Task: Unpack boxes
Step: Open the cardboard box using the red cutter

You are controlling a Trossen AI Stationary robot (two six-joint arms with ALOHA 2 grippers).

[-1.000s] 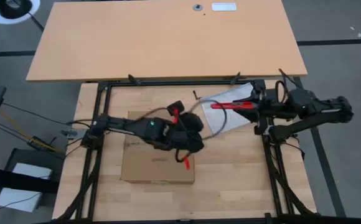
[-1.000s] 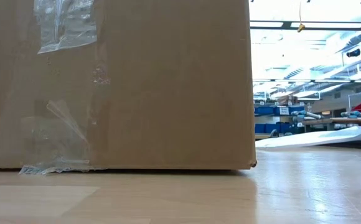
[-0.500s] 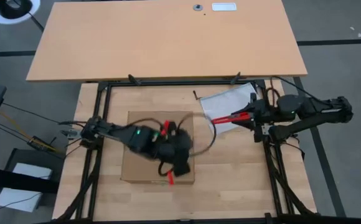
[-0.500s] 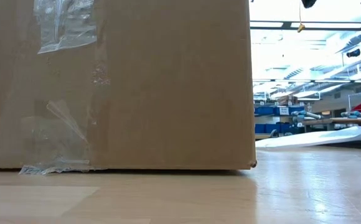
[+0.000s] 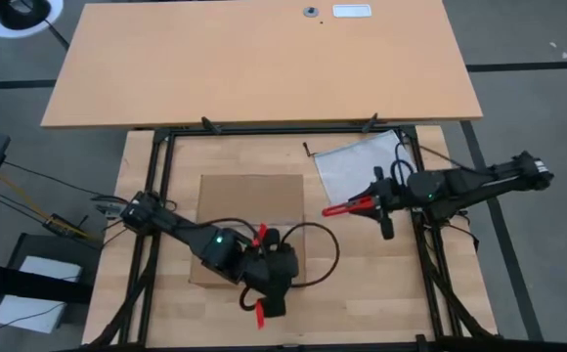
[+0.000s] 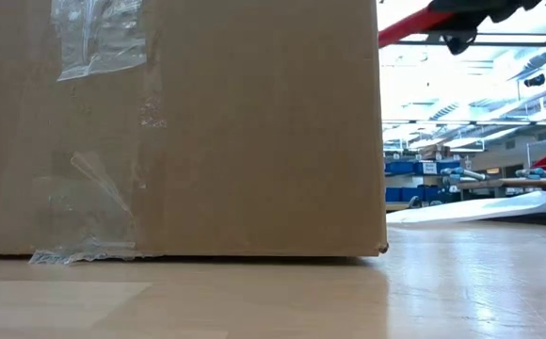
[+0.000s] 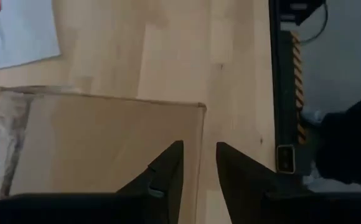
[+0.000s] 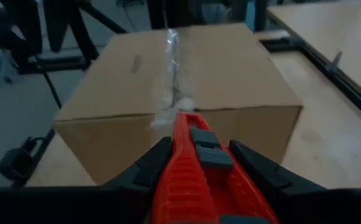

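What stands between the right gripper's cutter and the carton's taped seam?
Nothing visible. The right gripper holds the red box cutter aimed at the carton; only bare table lies between. The left gripper sits at the carton's near right corner.

A red-handled box cutter (image 5: 347,207) is hanging above the table's right half, its tip pointing toward the middle. A white plastic bag (image 5: 355,164) is lying flat near the table's far right corner. Beyond the far edge, a larger bare wooden desk (image 5: 264,59) is standing.

A light wooden table (image 5: 381,274) carries a closed cardboard carton (image 5: 249,200) and a white plastic bag (image 5: 357,166).
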